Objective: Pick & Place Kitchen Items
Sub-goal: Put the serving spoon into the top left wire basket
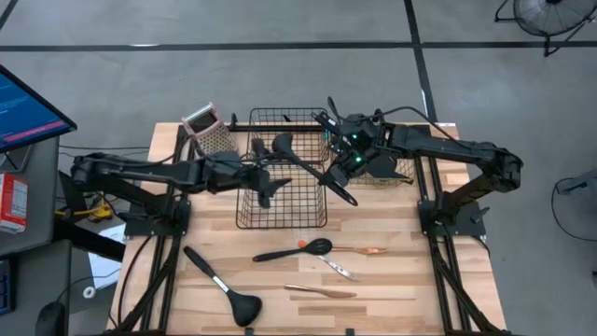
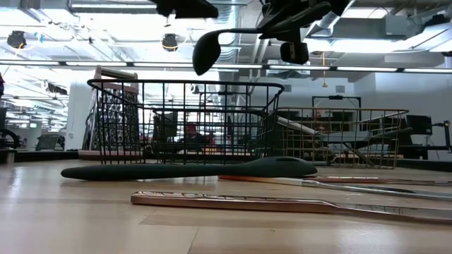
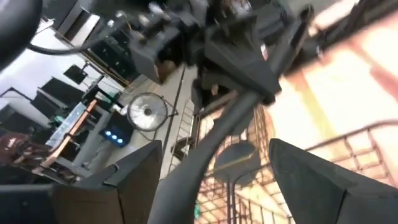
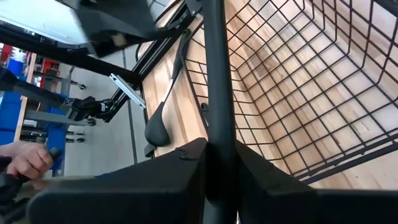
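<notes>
While right gripper [image 1: 347, 166] clamps a black ladle [image 1: 338, 187] over the black basket [image 1: 244, 217], left gripper [image 1: 254, 174] is open; five utensils remain on table [image 1: 401, 280].

We see the black basket [image 1: 281, 168] mid-table toward the far edge, its open top crossed by a long utensil [image 1: 300, 166] that the right gripper [image 1: 338, 168] clamps, with the left gripper [image 1: 254, 175], jaws spread, at the utensil's other end. The grater [image 1: 210, 130] stands to the basket's left; a second basket [image 1: 396, 171] flanks its right. Toward the near edge, a spoon [image 1: 297, 250] lies across a copper piece; a ladle [image 1: 222, 287] and another copper piece [image 1: 319, 291] lie apart, bare wood between them.
</notes>
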### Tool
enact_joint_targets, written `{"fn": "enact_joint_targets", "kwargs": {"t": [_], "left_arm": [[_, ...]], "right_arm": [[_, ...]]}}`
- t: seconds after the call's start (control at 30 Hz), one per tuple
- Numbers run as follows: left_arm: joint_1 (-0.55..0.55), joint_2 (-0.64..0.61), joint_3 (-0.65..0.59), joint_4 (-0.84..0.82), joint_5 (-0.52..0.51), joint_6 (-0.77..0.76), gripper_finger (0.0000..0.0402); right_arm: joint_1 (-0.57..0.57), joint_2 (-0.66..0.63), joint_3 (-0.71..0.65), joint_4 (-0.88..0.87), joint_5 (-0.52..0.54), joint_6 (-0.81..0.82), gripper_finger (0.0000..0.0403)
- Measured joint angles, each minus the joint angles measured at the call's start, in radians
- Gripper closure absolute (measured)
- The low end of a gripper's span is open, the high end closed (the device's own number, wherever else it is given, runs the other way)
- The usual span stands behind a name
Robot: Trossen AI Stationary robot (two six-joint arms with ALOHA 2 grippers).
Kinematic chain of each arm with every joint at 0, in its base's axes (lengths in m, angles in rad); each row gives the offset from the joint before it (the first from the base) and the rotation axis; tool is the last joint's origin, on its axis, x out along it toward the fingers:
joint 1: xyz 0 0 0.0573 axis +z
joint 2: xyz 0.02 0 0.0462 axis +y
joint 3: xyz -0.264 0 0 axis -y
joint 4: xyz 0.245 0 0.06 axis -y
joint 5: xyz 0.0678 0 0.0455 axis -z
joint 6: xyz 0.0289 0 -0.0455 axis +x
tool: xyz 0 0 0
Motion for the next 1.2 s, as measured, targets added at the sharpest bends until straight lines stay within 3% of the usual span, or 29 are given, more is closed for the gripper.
{"fn": "enact_joint_targets", "kwargs": {"t": [0.17,0.37,0.63,0.8,1.03,1.2], "left_arm": [[0.019,0.074,0.000,0.000,-0.017,0.087,0.0121],[0.005,0.151,0.000,0.071,-0.157,0.165,0.0121],[0.007,0.190,0.000,0.108,-0.248,0.200,0.0131],[0.003,0.188,0.000,0.113,-0.266,0.234,0.0186],[-0.030,0.174,-0.001,0.110,-0.279,0.245,0.0319],[-0.042,0.171,-0.001,0.110,-0.336,0.250,0.0330]], "right_arm": [[0.000,0.000,0.000,-0.006,0.005,0.015,0.0356],[0.012,0.020,0.000,-0.003,0.010,0.023,0.0356],[0.051,0.037,0.000,0.016,0.001,0.024,0.0356],[0.057,0.030,0.000,0.018,0.002,0.038,0.0356],[0.057,0.030,0.000,0.029,0.011,0.049,0.0356],[0.057,0.029,0.002,0.061,0.020,0.058,0.0351]]}}
